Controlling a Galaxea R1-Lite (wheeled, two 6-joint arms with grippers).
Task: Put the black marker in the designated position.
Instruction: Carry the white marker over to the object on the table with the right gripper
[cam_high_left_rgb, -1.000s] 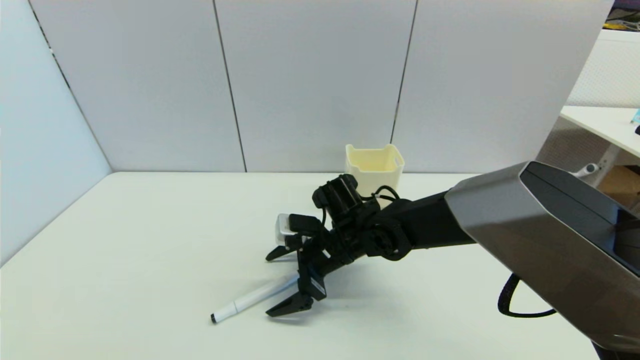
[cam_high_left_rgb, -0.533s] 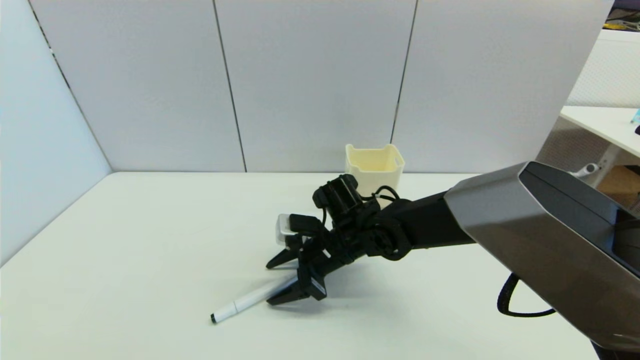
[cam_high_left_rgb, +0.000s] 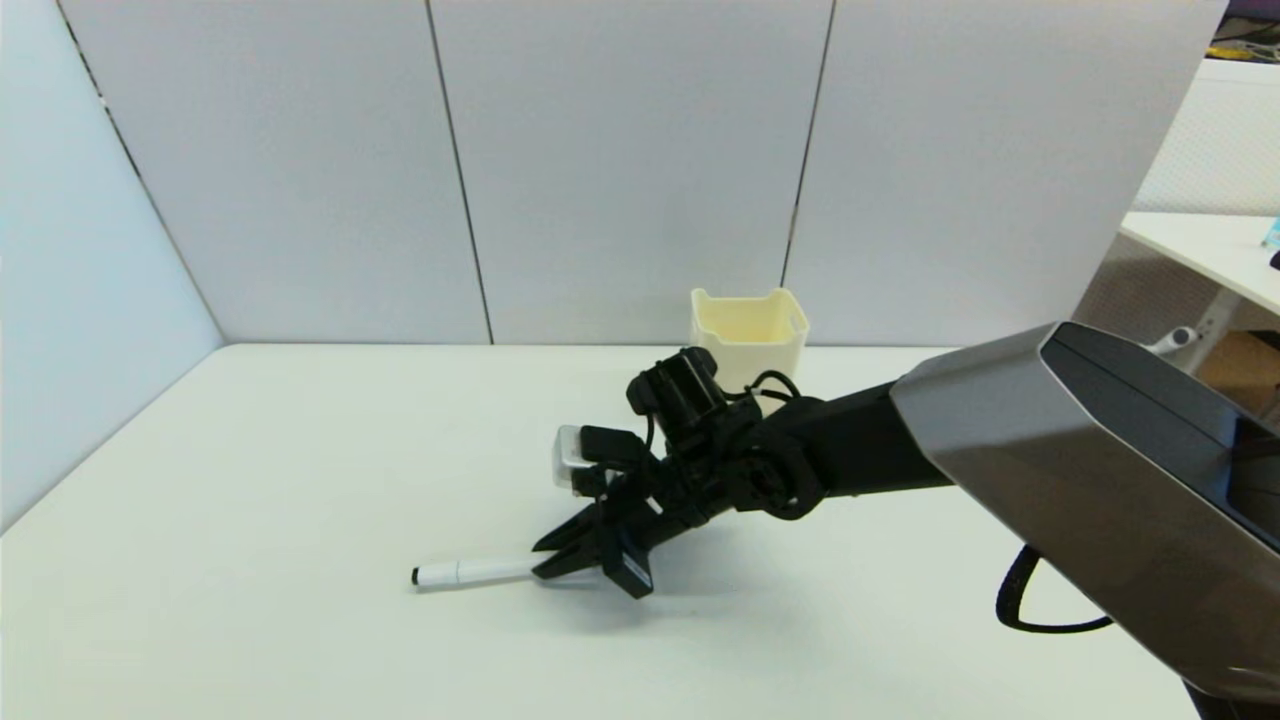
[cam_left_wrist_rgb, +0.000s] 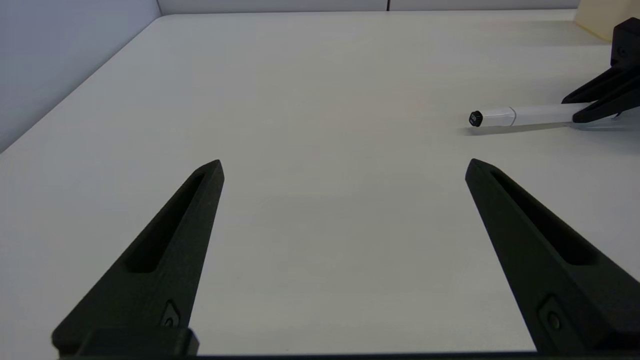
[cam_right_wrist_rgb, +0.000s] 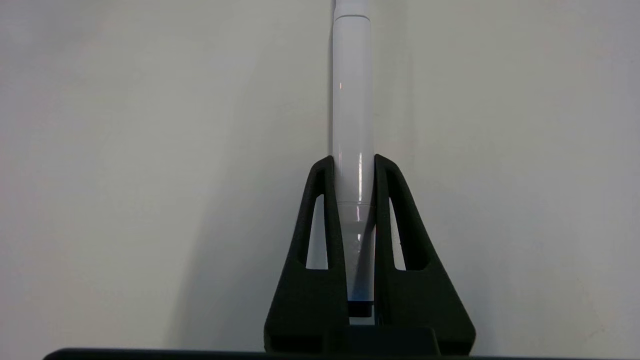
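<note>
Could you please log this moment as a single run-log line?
right gripper: shut on black marker, low over table | left gripper: open, parked apart | cream bin: empty at back

The right gripper (cam_right_wrist_rgb: 353, 165) pinches the black marker (cam_right_wrist_rgb: 352, 115) between both fingers (cam_right_wrist_rgb: 320, 240), the white barrel running straight out past the fingertips, lying along the table (cam_right_wrist_rgb: 125, 175)
</note>
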